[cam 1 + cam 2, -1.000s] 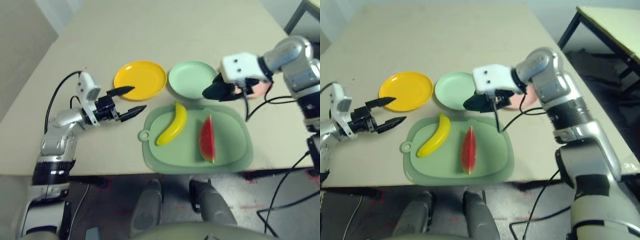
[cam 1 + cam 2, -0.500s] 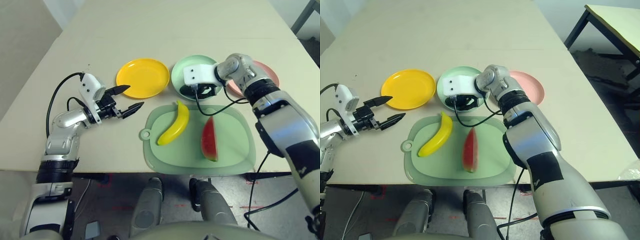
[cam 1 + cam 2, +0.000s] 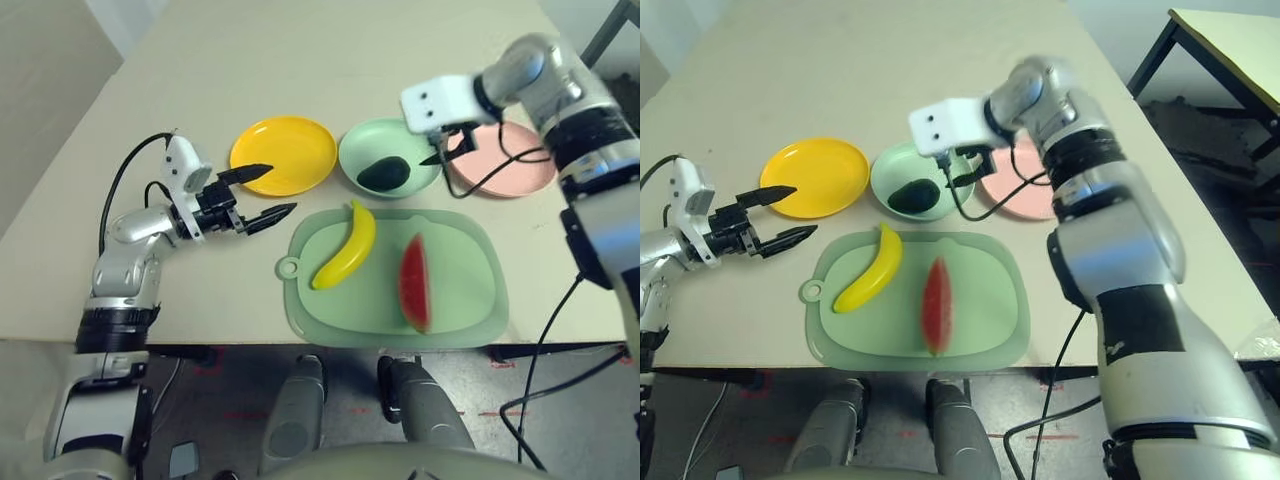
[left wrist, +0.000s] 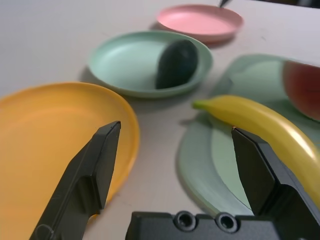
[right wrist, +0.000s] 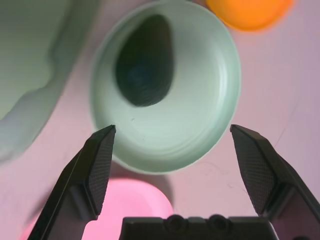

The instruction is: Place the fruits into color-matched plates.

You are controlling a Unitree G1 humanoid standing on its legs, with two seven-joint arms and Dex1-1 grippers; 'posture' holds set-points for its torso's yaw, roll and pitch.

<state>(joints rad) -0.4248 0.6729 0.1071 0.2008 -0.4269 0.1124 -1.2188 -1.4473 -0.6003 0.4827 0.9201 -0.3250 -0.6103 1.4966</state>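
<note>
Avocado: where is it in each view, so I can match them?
Left eye view: the avocado, right of centre, upper half.
Right eye view: left of centre, upper half.
Left wrist view: just right of centre, upper half.
Right wrist view: left of centre, upper half.
Shared landmark: the mint green plate under it.

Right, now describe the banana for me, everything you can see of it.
The banana is a curved, glossy yellow piece, smooth like plastic, with one narrow tip tinged green and no marks that show. It lies on its side on the green cutting board, toward the robot's left, its green tip at the edge nearest the plates. The watermelon wedge lies to its right, apart from it. Neither gripper touches it.
</note>
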